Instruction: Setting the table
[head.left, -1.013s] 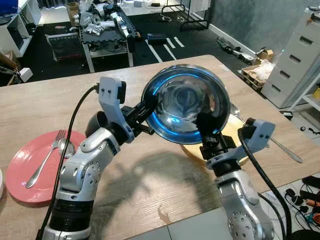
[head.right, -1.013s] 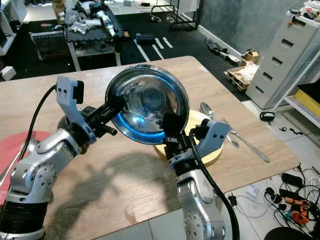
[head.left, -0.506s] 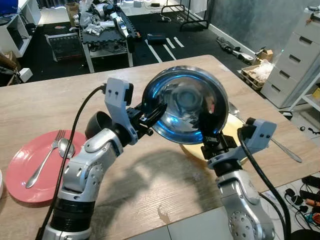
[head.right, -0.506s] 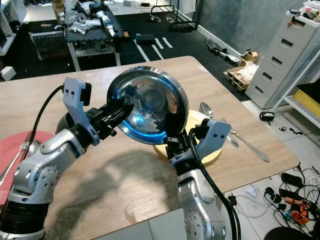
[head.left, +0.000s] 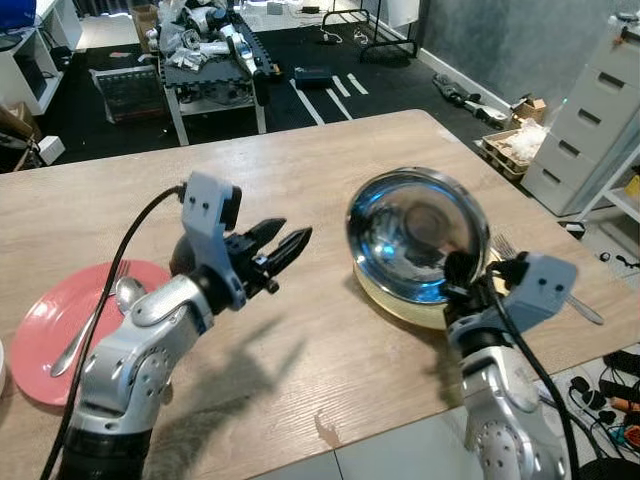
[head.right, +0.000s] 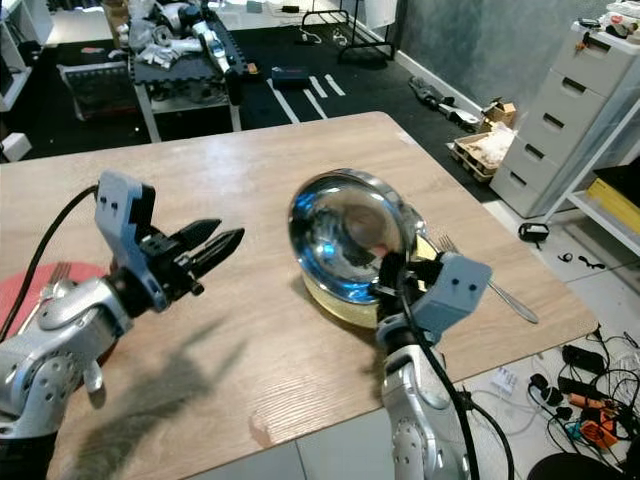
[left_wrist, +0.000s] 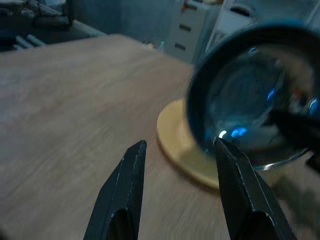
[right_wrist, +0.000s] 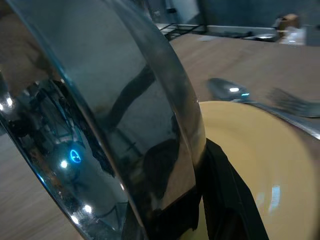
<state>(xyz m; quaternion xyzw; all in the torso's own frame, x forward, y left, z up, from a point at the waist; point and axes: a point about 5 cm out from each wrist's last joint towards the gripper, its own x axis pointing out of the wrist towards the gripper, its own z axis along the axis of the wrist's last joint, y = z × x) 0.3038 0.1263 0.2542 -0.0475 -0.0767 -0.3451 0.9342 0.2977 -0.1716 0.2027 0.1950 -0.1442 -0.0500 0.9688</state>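
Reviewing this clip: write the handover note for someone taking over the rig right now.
Right gripper: shut on the steel bowl at its rim, bowl tilted over the yellow plate.
Left gripper: jaws open, holding nothing, above the wooden table beside the bowl.
Done: the pink plate carries a fork and spoon; cutlery also lies beside the yellow plate.
Left to do: settle the bowl flat on the yellow plate, then release.

That mirror-shiny metal bowl (head.left: 417, 236) sits over a glossy yellow plate (left_wrist: 178, 146) on a matt wood-grain table (head.left: 330, 350), with a smooth pink plate (head.left: 40, 335) and polished metal cutlery (head.left: 95, 314) far left.
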